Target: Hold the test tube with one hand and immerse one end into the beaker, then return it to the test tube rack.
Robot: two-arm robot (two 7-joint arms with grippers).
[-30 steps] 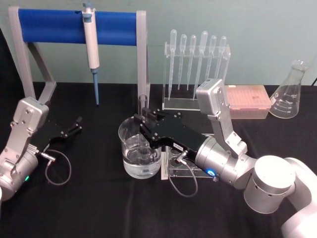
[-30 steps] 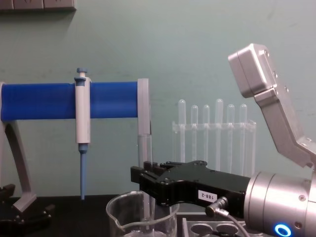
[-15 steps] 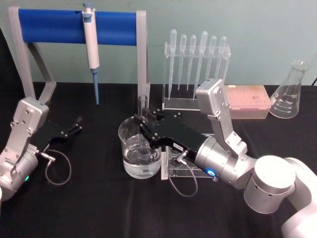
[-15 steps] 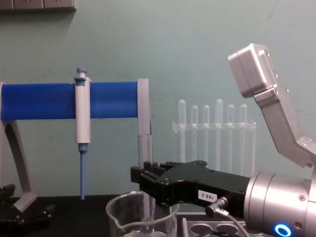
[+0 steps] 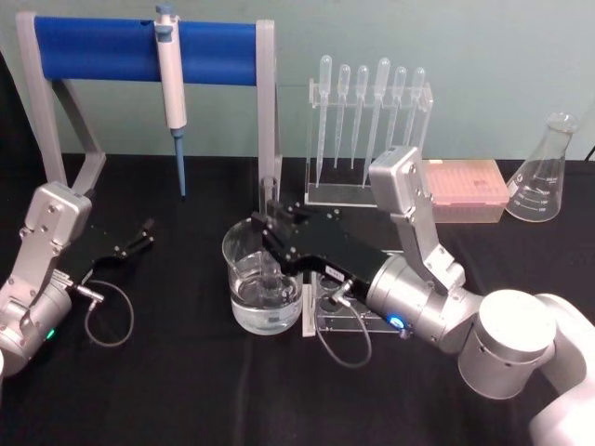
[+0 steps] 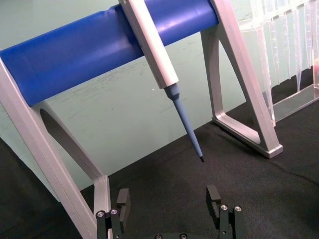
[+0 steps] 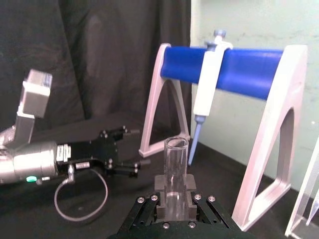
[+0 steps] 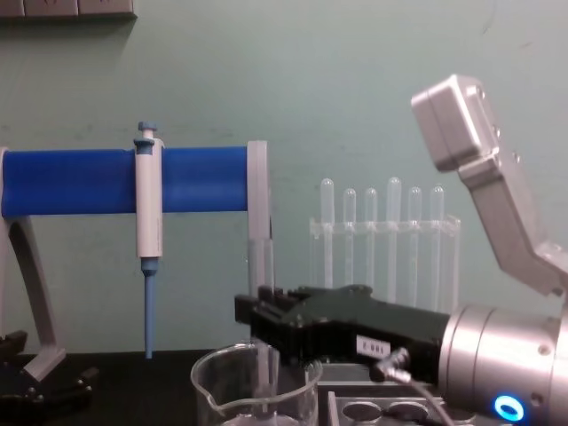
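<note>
Black-covered table (image 5: 167, 390), mid-area: right gripper (image 5: 271, 232), jaws clamped on upright test tube (image 5: 270, 200), lower end inside beaker (image 5: 263, 279). Left gripper (image 5: 139, 237) idle near the table's left edge, jaws apart, empty.

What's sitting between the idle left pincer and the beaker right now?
Bare black table in the head view, between the left pincer and the beaker; its cable loop lies nearer.

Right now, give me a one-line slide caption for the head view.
Right gripper holds the test tube upright in the water-filled beaker; left gripper rests open on the table.
</note>
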